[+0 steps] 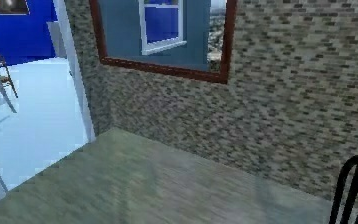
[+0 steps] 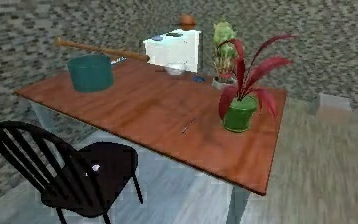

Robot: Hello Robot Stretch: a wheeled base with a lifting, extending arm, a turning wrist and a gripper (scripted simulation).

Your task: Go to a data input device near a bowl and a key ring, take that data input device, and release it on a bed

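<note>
Seemingly at the search step, the robot needs to inspect the wooden table near the small bowl; its gripper's state cannot be told.

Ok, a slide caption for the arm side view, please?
Wooden table carrying a teal pot, a white box and a red-leaved plant, with a black chair beside it.

wall: speckled grey-brown | far wall: blue | frame: red-brown | table: reddish wood | pan: teal | chair: black | plant: red leaves | pot: green | box: white
</note>
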